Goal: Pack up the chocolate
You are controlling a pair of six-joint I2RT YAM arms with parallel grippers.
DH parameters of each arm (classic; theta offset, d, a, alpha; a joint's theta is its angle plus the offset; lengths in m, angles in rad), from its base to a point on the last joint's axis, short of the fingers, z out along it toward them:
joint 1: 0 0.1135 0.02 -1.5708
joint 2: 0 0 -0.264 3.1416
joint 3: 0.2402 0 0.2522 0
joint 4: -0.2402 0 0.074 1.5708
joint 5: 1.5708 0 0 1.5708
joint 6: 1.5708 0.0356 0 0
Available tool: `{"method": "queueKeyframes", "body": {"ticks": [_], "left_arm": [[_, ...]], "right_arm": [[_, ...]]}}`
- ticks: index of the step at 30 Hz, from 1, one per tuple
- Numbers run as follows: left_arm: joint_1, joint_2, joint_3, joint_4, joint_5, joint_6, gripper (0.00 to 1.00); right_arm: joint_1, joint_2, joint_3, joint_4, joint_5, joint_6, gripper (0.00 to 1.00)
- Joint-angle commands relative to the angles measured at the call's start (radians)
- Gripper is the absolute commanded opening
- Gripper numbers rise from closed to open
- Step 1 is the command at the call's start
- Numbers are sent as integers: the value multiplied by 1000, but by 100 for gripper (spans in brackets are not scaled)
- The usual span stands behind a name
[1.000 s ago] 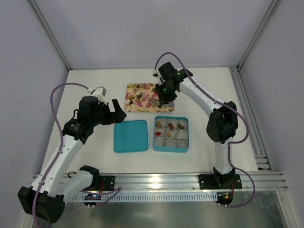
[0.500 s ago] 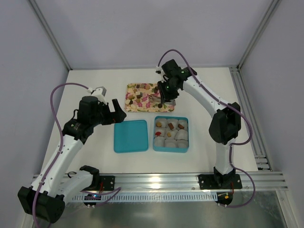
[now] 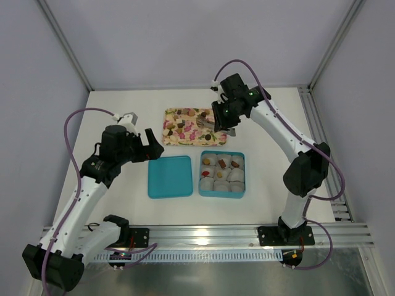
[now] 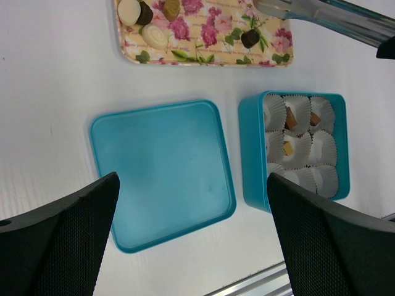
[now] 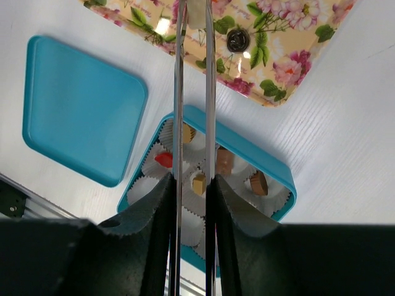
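Several chocolate pieces lie on the flowered tray (image 3: 185, 131): a dark one (image 5: 237, 40) near its right end and cream and brown ones (image 4: 154, 36) at its left end. More sit in paper cups in the teal box (image 3: 241, 185), among them a red one (image 5: 163, 159) and a caramel one (image 5: 199, 183). My right gripper (image 5: 191, 185) is shut on metal tongs (image 5: 210, 92), whose tips reach over the tray's right part (image 3: 203, 123). A pale piece (image 5: 196, 13) shows between the tips; I cannot tell if it is pinched. My left gripper (image 4: 191, 179) hangs open above the lid.
The teal lid (image 3: 170, 176) lies flat on the table, left of the box and close beside it. Some crinkled cups (image 4: 321, 179) in the box hold nothing. An aluminium rail (image 3: 210, 235) runs along the near table edge, and frame posts stand at the back corners.
My right arm has swung to the right with the tongs, its wrist now over the tray's right end. The left arm, lid and box have not moved.
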Motion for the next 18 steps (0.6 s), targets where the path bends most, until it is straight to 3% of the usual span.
{"method": "queueKeyframes", "body": {"ticks": [1, 18], "left_arm": [[2, -20, 2, 11, -2, 5, 100], [2, -29, 2, 16, 17, 3, 100]], "right_arm": [[-5, -117, -27, 8, -16, 22, 32], [-5, -552, -377, -102, 39, 92, 32]]}}
